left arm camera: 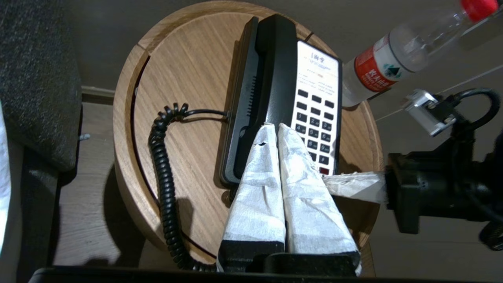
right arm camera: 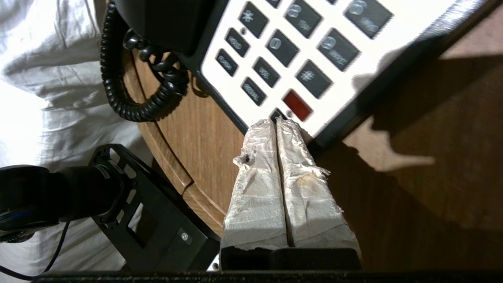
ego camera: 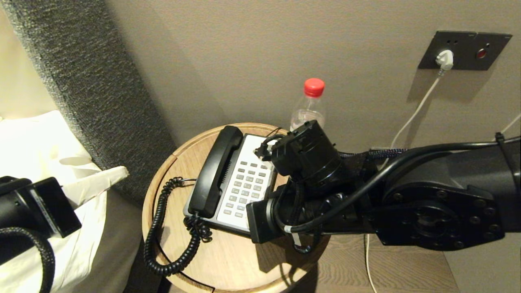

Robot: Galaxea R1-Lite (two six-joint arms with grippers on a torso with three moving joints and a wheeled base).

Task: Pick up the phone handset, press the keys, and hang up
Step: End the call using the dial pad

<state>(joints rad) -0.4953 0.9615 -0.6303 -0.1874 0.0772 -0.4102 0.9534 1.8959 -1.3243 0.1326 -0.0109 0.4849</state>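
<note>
Right gripper (right arm camera: 276,122) shut; phone handset (ego camera: 215,171) (long, black) cradled, corded.

The handset (ego camera: 214,171) is black, its cord (ego camera: 163,228) black and coiled. The base (ego camera: 244,183) has a white face with dark grey keys (right arm camera: 281,47) and one red key (right arm camera: 297,105), inside a black rim. The round table (ego camera: 228,260) is light brown wood grain. The bottle (left arm camera: 387,59) is clear with a red cap (ego camera: 314,87) and a red-and-white label. Both grippers' fingers (left arm camera: 271,188) (right arm camera: 283,184) are wrapped in crinkled white tape on black bodies. The headboard (ego camera: 93,81) is speckled dark grey, the wall beige
</note>
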